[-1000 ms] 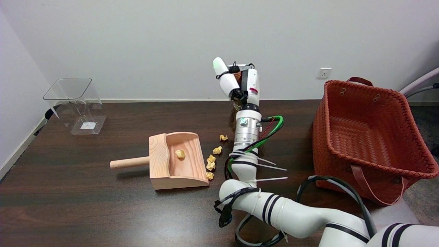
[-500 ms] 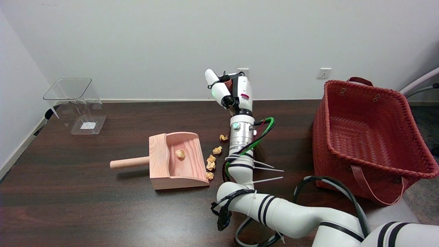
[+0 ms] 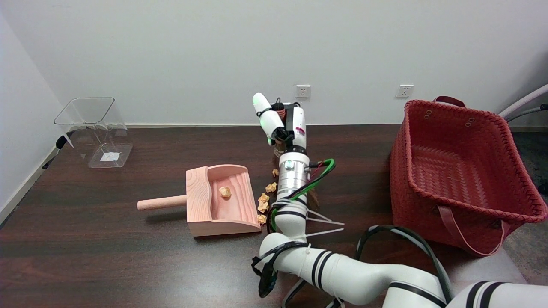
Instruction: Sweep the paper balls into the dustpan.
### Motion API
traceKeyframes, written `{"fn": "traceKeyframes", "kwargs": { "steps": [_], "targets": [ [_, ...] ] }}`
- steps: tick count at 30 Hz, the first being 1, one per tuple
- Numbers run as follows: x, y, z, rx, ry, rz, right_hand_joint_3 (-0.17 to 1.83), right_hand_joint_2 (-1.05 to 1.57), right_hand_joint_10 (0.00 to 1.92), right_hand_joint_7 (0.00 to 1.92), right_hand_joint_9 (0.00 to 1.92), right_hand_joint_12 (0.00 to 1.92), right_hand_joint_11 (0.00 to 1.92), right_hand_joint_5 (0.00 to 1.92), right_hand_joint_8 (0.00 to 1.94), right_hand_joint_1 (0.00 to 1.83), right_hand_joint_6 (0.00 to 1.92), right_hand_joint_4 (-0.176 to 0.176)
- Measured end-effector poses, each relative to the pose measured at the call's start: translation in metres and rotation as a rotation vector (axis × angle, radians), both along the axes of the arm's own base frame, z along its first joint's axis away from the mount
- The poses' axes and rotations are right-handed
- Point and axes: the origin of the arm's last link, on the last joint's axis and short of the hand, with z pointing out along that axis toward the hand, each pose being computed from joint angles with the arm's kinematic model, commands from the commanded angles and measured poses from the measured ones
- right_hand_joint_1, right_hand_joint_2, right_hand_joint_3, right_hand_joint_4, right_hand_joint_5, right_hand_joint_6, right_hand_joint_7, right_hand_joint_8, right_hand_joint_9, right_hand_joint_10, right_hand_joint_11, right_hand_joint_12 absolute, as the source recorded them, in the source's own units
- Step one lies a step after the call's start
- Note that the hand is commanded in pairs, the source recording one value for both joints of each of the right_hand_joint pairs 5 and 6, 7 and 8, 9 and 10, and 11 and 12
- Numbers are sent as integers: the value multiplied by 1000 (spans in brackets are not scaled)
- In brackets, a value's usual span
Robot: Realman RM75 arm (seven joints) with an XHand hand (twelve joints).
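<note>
Light wooden dustpan point(image 3: 218, 201) with round handle lies on dark worktop point(image 3: 107, 248), mouth facing right. One crumpled yellow paper ball point(image 3: 224, 192) already inside; remaining loose paper balls point(image 3: 263, 206) strewn just beside the mouth. Right hand point(image 3: 282, 122) behind them, fingers closed round a dark brown brush point(image 3: 314, 197), mostly hidden by the forearm. Step: bringing the brush to the balls. Next, probably: drag bristles leftward toward dustpan mouth, low, without scattering balls.
</note>
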Motion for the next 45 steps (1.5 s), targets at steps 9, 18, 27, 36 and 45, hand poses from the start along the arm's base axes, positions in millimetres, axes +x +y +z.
{"fn": "traceKeyframes", "kwargs": {
  "steps": [9,18,27,36,45],
  "targets": [
    [-5,9,-12,14,-269,57,-175,1571,1920,1920,1920,1920,1920,1920,1920,519,1920,0],
    [-10,17,-21,24,-539,125,-175,1571,1920,1920,1920,1920,1920,1920,1920,486,1920,0],
    [-12,21,-28,26,-768,193,-175,1571,1920,1920,1920,1920,1920,1920,1920,475,1920,0],
    [-3,25,-28,12,-873,270,-175,1571,1920,1920,1920,1920,1920,1920,1920,481,1920,0],
    [15,31,-16,-20,-840,338,-175,1571,1920,1920,1920,1920,1920,1920,1920,497,1920,0]
  ]
}}
